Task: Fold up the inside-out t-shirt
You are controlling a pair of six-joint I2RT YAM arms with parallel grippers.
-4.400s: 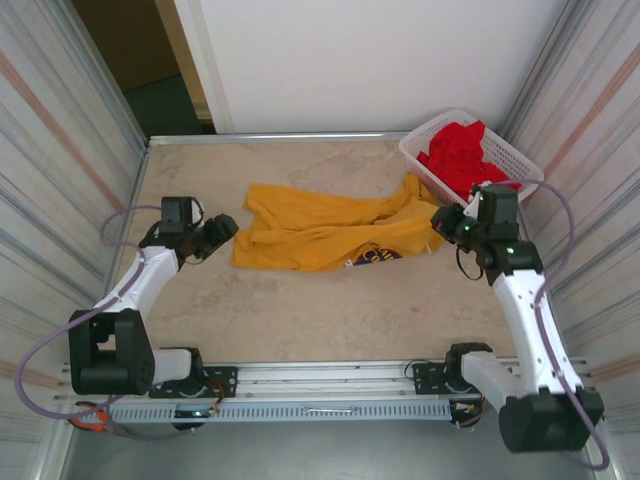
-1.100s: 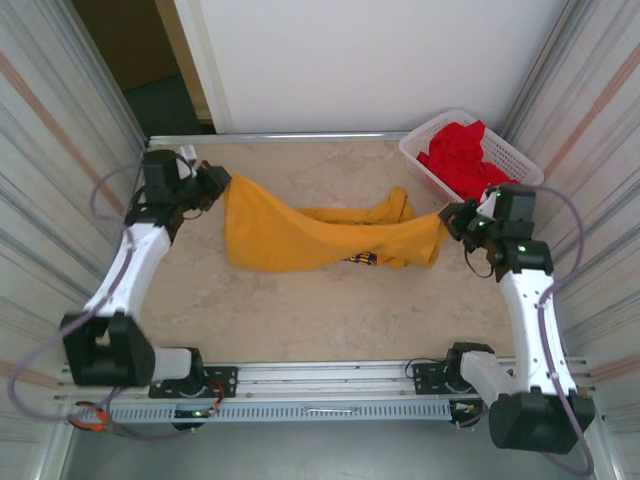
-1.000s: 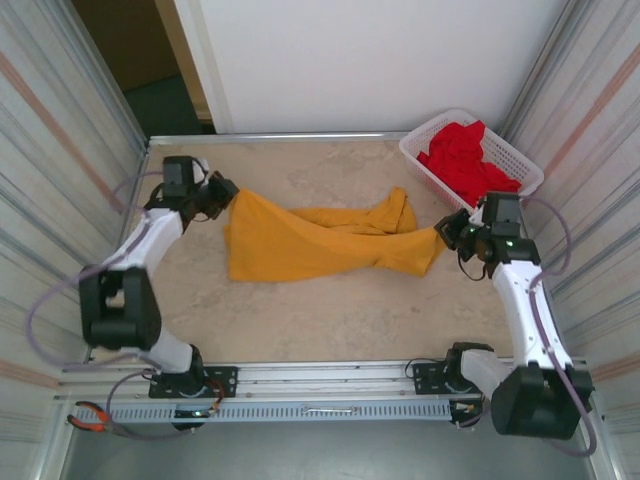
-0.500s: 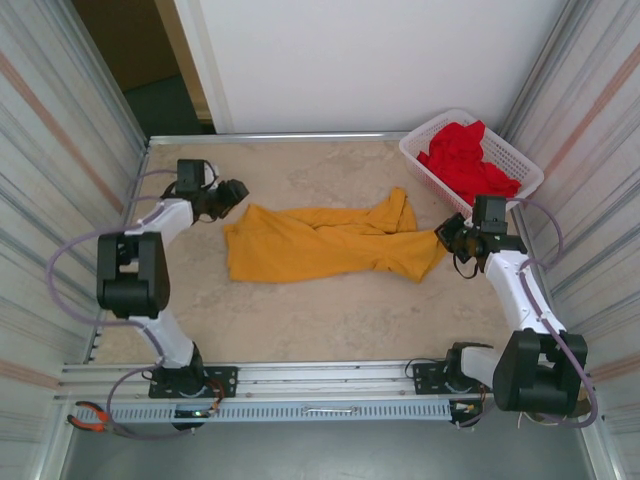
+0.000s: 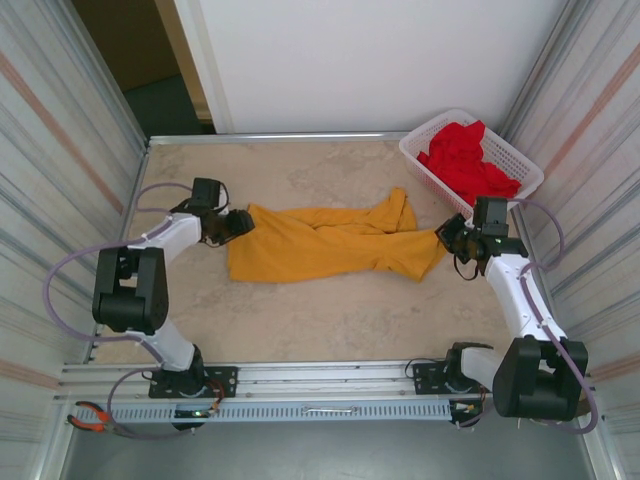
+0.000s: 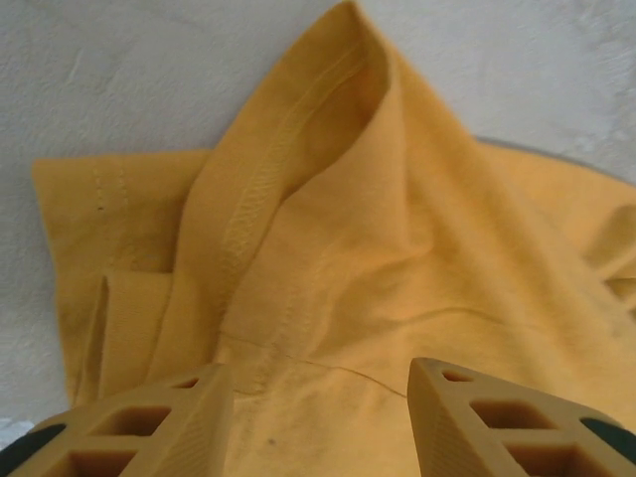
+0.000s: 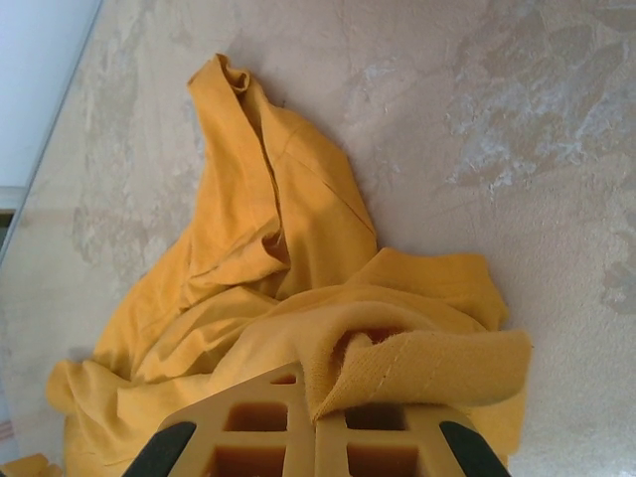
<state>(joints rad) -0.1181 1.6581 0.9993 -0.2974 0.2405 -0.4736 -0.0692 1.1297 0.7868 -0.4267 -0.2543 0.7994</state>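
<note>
While the right tool [image 7: 316, 417] is pinching the limp mustard t-shirt [image 5: 330, 245], the left tool [image 6: 318, 383] is hovering open over its graspable hem.

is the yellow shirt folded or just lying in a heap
Not folded. The yellow shirt lies as one rumpled, creased band across the table, its right end pinched in the right end effector.
</note>
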